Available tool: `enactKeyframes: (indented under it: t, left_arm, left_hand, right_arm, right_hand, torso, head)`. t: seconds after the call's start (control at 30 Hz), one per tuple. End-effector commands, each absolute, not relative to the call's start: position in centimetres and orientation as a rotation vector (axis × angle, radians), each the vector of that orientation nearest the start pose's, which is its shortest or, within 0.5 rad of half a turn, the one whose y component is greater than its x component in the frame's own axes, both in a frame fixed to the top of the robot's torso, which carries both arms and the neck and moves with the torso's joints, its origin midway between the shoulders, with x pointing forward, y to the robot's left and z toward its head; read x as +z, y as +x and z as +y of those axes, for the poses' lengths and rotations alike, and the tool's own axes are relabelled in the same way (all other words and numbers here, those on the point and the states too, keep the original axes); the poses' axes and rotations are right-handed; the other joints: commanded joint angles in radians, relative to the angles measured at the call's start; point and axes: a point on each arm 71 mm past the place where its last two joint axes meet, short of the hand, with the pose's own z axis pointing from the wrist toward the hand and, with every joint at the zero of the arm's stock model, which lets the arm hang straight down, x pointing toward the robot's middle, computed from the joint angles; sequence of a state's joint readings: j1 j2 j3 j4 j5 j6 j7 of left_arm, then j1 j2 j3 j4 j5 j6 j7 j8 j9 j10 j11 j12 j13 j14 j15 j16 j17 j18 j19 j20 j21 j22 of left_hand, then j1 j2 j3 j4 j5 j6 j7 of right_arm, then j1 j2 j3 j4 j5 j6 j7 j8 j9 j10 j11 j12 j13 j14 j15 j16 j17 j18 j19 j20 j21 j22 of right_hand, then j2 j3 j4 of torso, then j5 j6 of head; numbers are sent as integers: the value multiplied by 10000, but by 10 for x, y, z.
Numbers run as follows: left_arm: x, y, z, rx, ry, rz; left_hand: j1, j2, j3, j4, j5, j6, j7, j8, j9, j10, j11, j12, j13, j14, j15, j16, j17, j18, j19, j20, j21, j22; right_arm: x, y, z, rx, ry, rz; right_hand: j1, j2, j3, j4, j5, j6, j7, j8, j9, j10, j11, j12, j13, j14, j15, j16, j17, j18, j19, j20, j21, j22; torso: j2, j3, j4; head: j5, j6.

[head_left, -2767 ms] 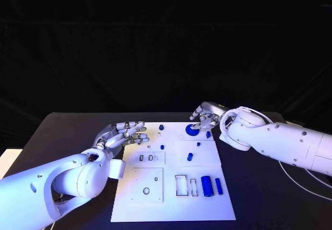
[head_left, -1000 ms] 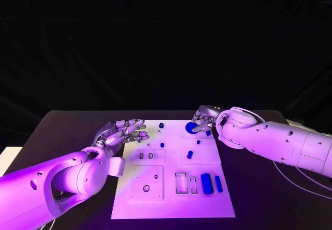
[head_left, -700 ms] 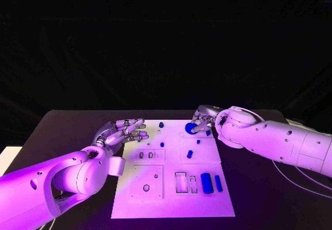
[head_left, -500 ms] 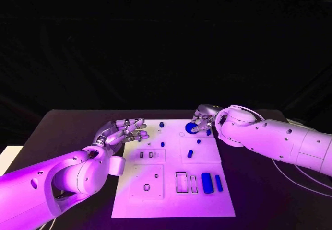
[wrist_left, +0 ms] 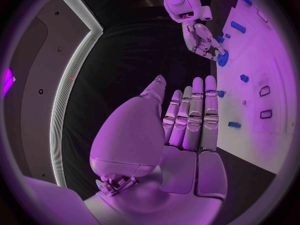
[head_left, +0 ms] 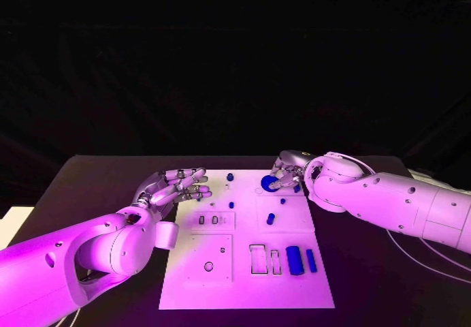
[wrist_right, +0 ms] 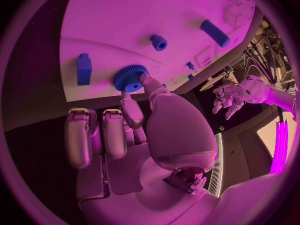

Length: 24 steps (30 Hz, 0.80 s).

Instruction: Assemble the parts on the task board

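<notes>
Head view: right hand [head_left: 286, 171] at the far right corner of the task board [head_left: 246, 286], fingertips pinching the blue gear [head_left: 271, 181]. Left hand [head_left: 177, 189] hovers over the board's far left edge, fingers apart, holding nothing.

Left wrist view: left hand [wrist_left: 187, 130] fingers straight, empty.

Right wrist view: fingertips [wrist_right: 145, 79] on the gear [wrist_right: 130, 78], beside a blue block [wrist_right: 84, 69].

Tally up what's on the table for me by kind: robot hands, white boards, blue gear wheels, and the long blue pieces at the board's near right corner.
Hands: 2, the left hand and the right hand
Task board: 1
Blue gear wheel: 1
Long blue pieces: 2, a thick one and a thin one
Total: 6
</notes>
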<state>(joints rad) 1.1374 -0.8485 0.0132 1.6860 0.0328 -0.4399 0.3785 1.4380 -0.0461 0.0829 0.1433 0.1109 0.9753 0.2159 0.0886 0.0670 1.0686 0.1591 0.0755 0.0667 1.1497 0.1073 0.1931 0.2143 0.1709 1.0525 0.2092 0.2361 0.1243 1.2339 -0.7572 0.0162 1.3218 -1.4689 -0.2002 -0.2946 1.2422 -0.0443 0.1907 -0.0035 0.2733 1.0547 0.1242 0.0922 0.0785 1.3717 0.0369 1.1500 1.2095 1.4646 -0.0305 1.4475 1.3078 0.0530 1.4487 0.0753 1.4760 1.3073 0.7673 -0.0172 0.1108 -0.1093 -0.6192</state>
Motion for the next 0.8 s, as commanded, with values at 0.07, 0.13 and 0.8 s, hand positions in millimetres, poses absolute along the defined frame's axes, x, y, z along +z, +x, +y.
enactKeyframes:
  t: [0.07,0.13,0.8]
  left_arm:
    - [-176,456,170,-16076,-12129,14246]
    - [-176,456,170,-16087,-12031,14253]
    - [-175,455,166,-16128,-11317,14485]
  left_hand:
    - [-13,70,21,-77,-35,-1,4,-51,2,-38,20,-39,3,61,-19,-68,21,84,48,7,13,14]
    - [4,82,37,-97,-33,3,3,-53,3,-35,17,-41,3,59,-21,-74,31,84,49,5,12,16]
    - [62,107,94,-175,-32,-2,7,-70,1,-41,19,-55,0,46,-23,-103,67,82,44,-1,6,20]
  right_arm:
    - [-160,532,-219,4166,120,16258]
    - [-155,529,-213,4340,15,15978]
    - [-148,523,-139,4730,-1694,15686]
  right_hand:
    - [79,189,111,12,-152,78,-17,57,5,50,-23,24,10,634,-56,65,258,-93,59,-3,68,696]
    - [80,197,145,25,-222,95,-20,51,3,49,-25,13,16,634,-58,65,260,-93,58,-7,69,697]
    - [138,131,248,-6,-334,122,-27,16,-9,-7,-35,-109,-37,619,-66,33,209,-92,51,-15,68,695]
  torso:
    - [-11,-21,37]
    - [-11,-24,47]
    - [-2,-41,87]
  head:
    - [14,-10]
    - [34,-16]
    - [179,-14]
